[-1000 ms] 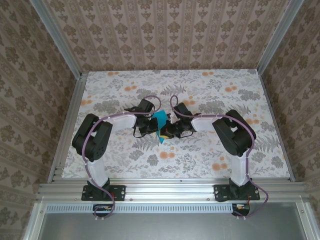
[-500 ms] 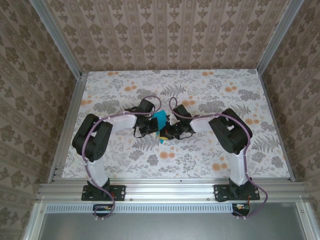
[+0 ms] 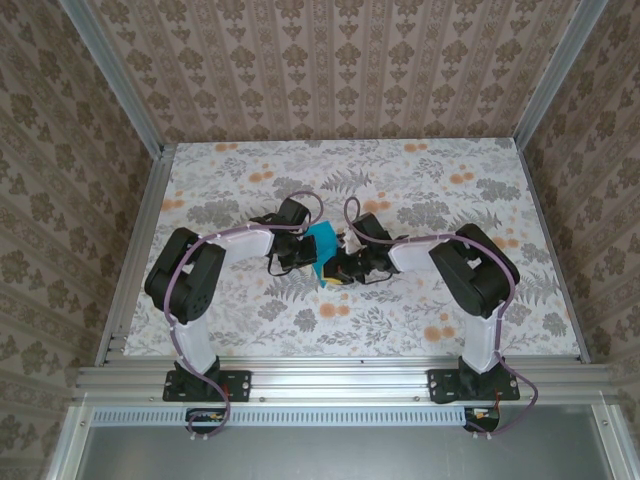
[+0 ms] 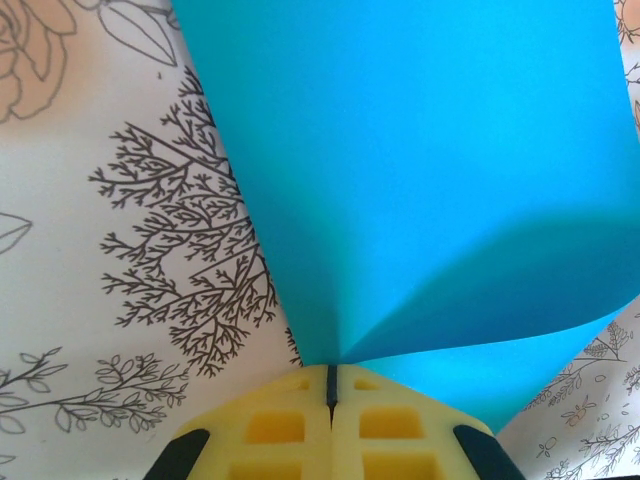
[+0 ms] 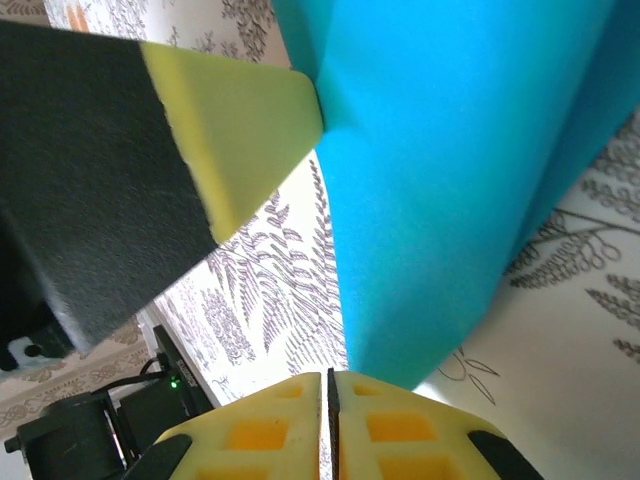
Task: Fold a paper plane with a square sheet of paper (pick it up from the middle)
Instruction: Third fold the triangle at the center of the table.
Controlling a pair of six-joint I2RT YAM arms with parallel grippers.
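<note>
Top: one teal square sheet of paper [image 3: 323, 243] on table [image 3: 450, 300], between left gripper [image 3: 314, 262] and right gripper [image 3: 336, 270] | Left wrist: two fingers [image 4: 275, 425] pressed together, pinching sheet's corner | Right wrist: two fingers [image 5: 400, 430] pressed together below sheet, grip unclear

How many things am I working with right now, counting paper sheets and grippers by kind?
Teal paper sheet: 1
Grippers: 2 (left gripper, right gripper)
Total: 3
</note>
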